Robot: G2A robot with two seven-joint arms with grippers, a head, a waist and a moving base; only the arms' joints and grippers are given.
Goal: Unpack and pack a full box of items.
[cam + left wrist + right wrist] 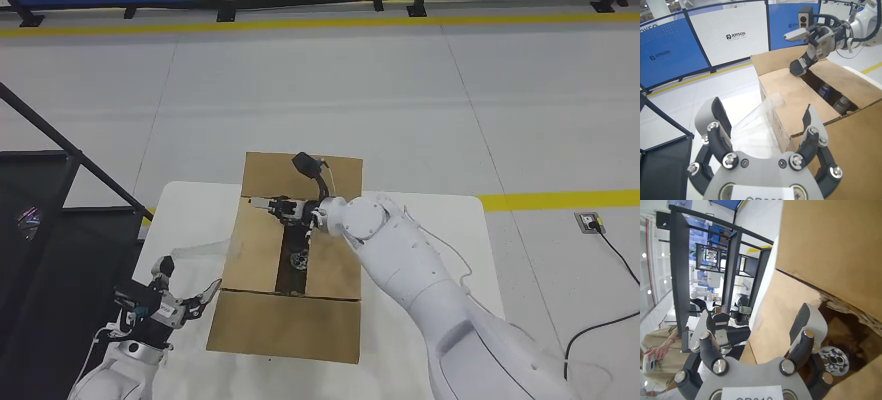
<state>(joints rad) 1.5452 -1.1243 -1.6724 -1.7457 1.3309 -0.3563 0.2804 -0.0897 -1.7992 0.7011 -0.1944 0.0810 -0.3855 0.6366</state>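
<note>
Top view: a brown cardboard box [255, 250] stands on the white rectangular surface [440, 230]. Its two long top flaps lie almost flat, with a narrow dark gap between them. The near end flap is spread out toward the robot.
Right arm: it stretches across the box, and the right pincer [285, 207] sits over the far end of the gap.
Left arm: the left pincer [190, 283] is near the surface's left front corner, just beside the box and apart from it.
Left wrist view: the left pincer [762, 103] is spread wide and holds nothing. A clear tape strip [753, 115] runs from the side of the box [797, 98] toward it. The right pincer [791, 53] is also wide open, with its lower finger pad [797, 68] at the edge of the left flap where the gap begins and its upper finger raised well above.
Box contents: a dark blue labelled can [824, 90] and a grey can [843, 102] stand inside, seen through the gap.
Right wrist view: the right pincer [755, 309] is agape and grips nothing. One of its fingers [804, 321] is over the gap and the other is out beyond the flap of the box [829, 237]. A round black-and-white patterned can top [834, 361] lies in the dark interior.
</note>
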